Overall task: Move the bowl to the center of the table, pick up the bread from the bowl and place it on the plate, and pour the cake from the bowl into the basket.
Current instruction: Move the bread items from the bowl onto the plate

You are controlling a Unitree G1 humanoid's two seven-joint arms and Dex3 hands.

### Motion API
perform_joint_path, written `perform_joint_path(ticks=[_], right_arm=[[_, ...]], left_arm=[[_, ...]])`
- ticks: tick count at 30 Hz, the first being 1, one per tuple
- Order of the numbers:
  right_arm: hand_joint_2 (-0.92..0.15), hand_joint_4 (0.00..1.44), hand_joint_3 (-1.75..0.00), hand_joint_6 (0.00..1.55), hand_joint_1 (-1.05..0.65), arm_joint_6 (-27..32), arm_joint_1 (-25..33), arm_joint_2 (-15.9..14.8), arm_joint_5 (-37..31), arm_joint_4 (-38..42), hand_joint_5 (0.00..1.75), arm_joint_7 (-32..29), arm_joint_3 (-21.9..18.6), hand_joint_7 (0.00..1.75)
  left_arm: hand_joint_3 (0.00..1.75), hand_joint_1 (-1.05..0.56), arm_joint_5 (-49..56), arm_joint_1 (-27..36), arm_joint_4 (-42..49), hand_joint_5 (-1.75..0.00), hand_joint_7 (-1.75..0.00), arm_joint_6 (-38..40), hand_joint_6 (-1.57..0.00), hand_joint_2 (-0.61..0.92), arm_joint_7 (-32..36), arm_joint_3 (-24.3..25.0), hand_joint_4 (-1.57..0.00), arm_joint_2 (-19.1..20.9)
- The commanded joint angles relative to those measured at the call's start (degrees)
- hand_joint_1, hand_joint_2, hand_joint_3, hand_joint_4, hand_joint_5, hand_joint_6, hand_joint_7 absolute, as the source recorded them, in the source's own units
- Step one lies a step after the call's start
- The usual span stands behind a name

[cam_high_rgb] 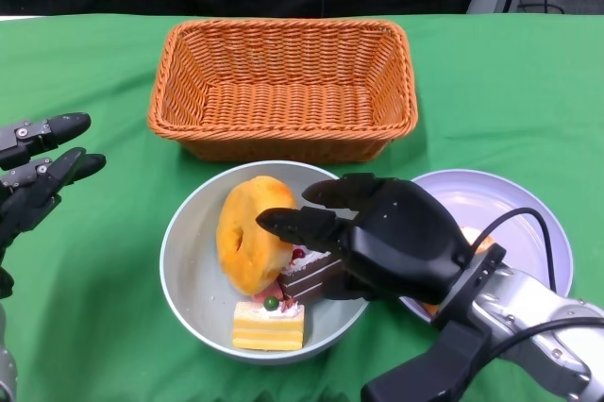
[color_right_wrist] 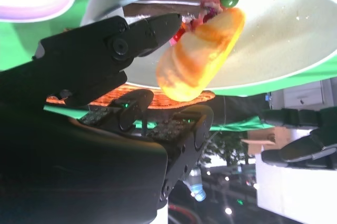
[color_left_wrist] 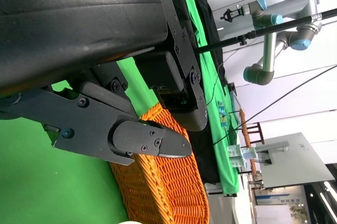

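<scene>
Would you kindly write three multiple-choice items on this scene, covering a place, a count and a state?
1. Where does the basket stand?
A. beyond the bowl
B. on the plate
C. inside the bowl

2. How many cake pieces lie in the bowl?
A. none
B. two
C. five

3. The right hand is
A. gripping the basket
B. lying flat on the plate
C. open over the bowl

Key: 1 A, the basket sits behind the bowl. 2 B, chocolate cake and yellow cake. 3 C, fingers apart by the bread.
</scene>
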Motion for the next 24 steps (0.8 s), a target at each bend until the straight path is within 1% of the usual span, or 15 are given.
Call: perform_joint_path(ticks=[1,4,5,8,10,18,21,24], right_arm=[[-0.74,0.62,0.00,0.54,-0.54,-0.71,-4.00,0.00,-4.01,4.76,0.02,-6.95,1.90,0.02],[-0.75,0.62,-0.01,0.55,-0.53,-0.94,-6.43,0.53,-6.09,8.82,0.01,-11.42,3.41,0.02],[-0.75,0.58,0.00,0.55,-0.55,-1.10,-7.36,0.78,-6.62,10.32,0.01,-12.83,3.93,0.01],[-0.75,0.55,0.00,0.56,-0.60,-1.04,-10.06,1.64,-8.32,14.41,0.00,-17.19,5.62,0.01],[-0.74,0.56,0.00,0.58,-0.61,-0.71,-11.63,2.45,-9.31,17.14,0.01,-20.09,6.76,0.02],[-0.72,0.59,0.00,0.63,-0.61,-1.09,-15.94,4.82,-9.92,25.70,0.02,-26.78,10.43,0.02],[-0.71,0.61,0.00,0.66,-0.60,-1.68,-17.80,6.03,-10.44,29.45,0.02,-30.69,12.30,0.02],[-0.71,0.61,0.00,0.68,-0.60,-1.77,-18.66,6.41,-10.17,31.16,0.02,-32.30,13.31,0.02]], left_arm=[[0.17,-0.45,-0.35,-0.95,0.35,-0.06,-0.03,-0.13,-1.12,0.92,0.50,0.38,-1.16,0.64],[0.17,-0.45,0.20,-0.86,0.35,-0.06,-0.03,-0.21,-1.11,0.92,1.14,0.13,-1.16,0.86],[0.17,-0.47,0.73,-0.79,0.30,-0.06,-0.02,-0.30,-1.11,0.92,1.85,-0.10,-1.16,0.98],[0.16,-0.48,0.65,-0.77,0.22,-0.06,-0.02,-0.12,-1.11,0.92,1.86,-0.07,-1.16,0.97],[0.16,-0.48,0.55,-0.75,0.17,-0.06,-0.02,-0.16,-1.11,0.92,1.84,-0.07,-1.17,0.91],[0.16,-0.47,0.25,-0.42,-0.39,-0.05,-0.01,-0.23,-1.10,0.92,1.80,-0.06,-1.16,0.48],[0.16,-0.47,-0.06,-0.34,-0.49,-0.05,-0.01,-0.27,-1.10,0.92,1.54,0.08,-1.15,0.39],[0.17,-0.46,-0.12,-0.32,-0.51,-0.04,-0.01,-0.27,-1.10,0.92,1.51,0.08,-1.15,0.39]])
